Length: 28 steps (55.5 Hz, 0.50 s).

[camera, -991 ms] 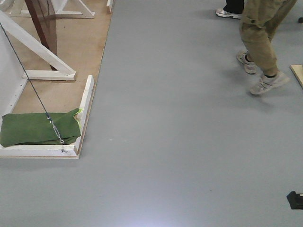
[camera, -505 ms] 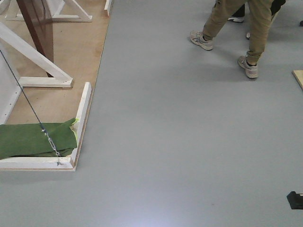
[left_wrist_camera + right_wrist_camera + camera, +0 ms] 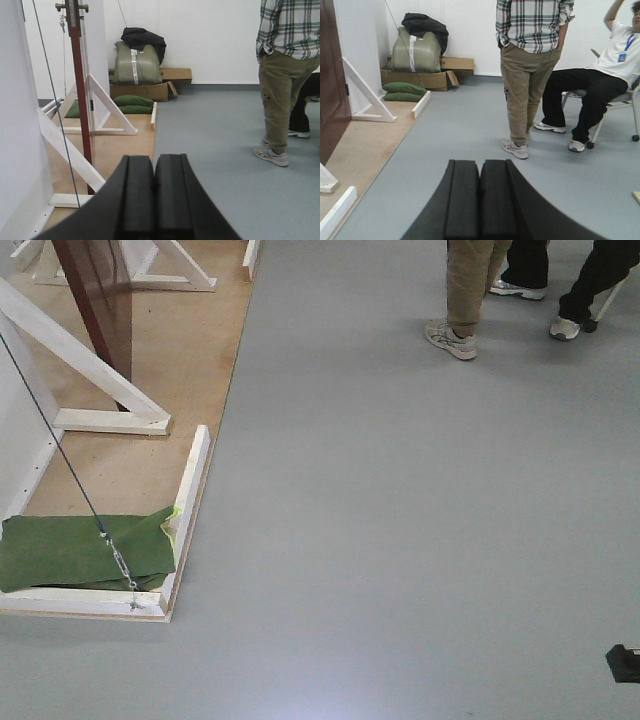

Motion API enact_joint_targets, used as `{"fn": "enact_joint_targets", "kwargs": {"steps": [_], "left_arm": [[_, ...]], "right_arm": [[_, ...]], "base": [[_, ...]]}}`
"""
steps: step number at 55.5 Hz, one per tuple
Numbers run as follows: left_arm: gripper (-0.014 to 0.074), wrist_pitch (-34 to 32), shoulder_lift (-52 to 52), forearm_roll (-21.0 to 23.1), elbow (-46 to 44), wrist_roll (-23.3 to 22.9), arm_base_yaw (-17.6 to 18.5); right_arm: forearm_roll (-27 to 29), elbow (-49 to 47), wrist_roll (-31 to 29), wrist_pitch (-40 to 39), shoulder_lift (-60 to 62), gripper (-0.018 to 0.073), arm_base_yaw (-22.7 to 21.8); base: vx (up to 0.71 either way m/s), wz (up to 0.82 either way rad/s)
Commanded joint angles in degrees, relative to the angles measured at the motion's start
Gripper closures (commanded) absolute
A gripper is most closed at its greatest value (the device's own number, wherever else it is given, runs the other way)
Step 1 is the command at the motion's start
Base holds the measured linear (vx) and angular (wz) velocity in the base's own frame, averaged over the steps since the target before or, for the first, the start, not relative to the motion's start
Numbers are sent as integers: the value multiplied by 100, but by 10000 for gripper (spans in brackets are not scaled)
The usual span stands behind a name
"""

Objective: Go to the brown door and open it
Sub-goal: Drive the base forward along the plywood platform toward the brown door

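The brown door point(image 3: 100, 300), at eleven o'clock in the front view, is glossy reddish-brown wood, beside white-painted wooden braces point(image 3: 110, 422) on a matt, pale wood-board platform point(image 3: 185, 350). At eight o'clock a matt green cloth bag point(image 3: 60, 552) is crossed by a thin metal cable point(image 3: 58, 450) with a shiny turnbuckle point(image 3: 121, 562); the grey floor point(image 3: 400, 520) is smooth, faintly sheened. Both the left gripper point(image 3: 154, 172) and right gripper point(image 3: 480, 175) look matt black.

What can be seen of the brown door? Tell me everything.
The brown door is tall, reddish-brown and glossy, wood by its look, with only a strip of it visible in the right wrist view. Edge-on to the left wrist camera, it shows brass handle ends near the top. It stands upright over the plywood floor, its lower corner beside a white brace.
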<state>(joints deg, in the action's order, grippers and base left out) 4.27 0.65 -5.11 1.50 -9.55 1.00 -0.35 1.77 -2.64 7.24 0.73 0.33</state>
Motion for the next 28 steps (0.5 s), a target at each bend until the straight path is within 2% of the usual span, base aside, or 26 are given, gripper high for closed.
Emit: {"fn": "enact_joint_targets", "kwargs": {"steps": [1,28], "left_arm": [[600,-427,84,20,-103,-33,6],[600,-427,84,20,-103,-33,6]], "right_arm": [[-22,33,-32,-464,64,559,-5],[-22,33,-32,-464,64,559,-5]], "base": [[19,12],[20,5]]}}
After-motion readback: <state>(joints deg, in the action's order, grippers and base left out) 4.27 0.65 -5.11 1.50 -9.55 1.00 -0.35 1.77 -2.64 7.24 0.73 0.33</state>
